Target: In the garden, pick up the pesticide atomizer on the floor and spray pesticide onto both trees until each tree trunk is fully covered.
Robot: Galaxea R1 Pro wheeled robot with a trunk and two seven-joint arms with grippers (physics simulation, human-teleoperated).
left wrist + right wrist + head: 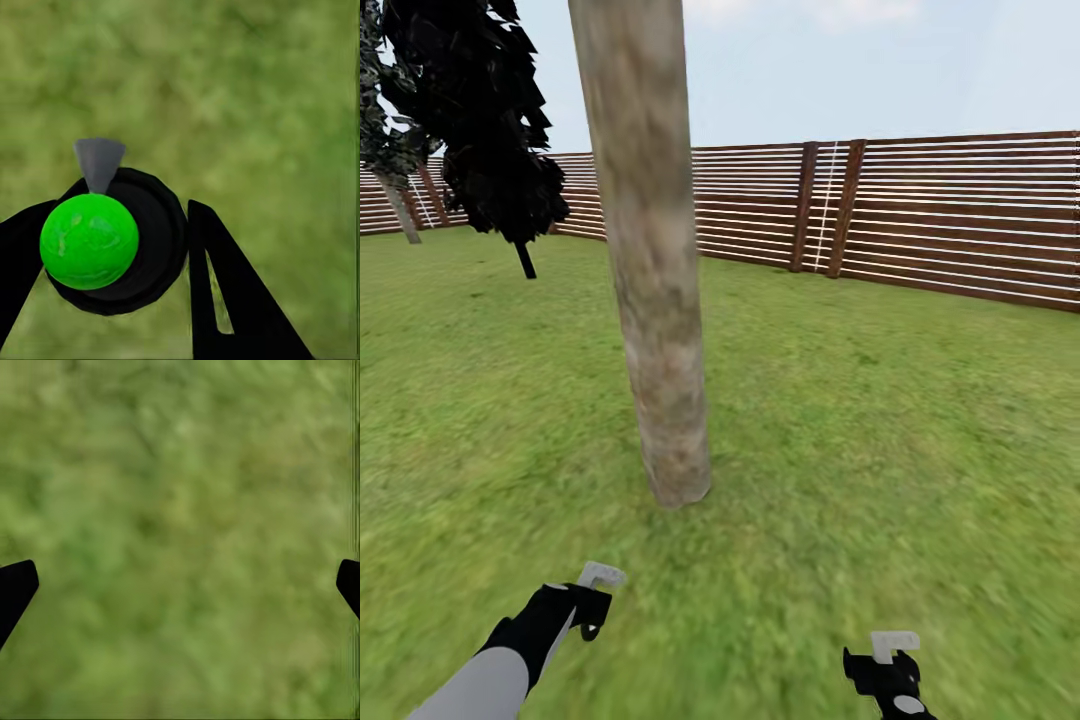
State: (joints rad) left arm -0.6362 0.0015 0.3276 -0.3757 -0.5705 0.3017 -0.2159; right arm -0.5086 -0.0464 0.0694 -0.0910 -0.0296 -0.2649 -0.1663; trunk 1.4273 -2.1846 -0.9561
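Seen from the head camera, one thick pale mottled tree trunk point(650, 250) rises from the lawn point(880, 420) straight ahead, its crown cut off above the frame. Behind the trunk runs a brown slatted wooden fence point(960, 215); off to the trunk's left stands one black jagged-leaved tree point(480, 120), with a second thin-trunked tree point(390, 150) beyond it.

Both arms sit low, nearer the robot than the trunk. The left wrist camera adds what the head view cannot resolve: the left gripper point(112, 247) is clamped around a dark round-bodied pesticide atomizer point(142, 240), seen end-on with a bright green ball point(88, 241) over it and a grey nozzle point(99, 161) pointing away, grass beneath. The right wrist camera shows the right gripper point(180, 585) spread wide and empty, its two black fingertips point(15, 585) at the frame's edges over blurred grass.
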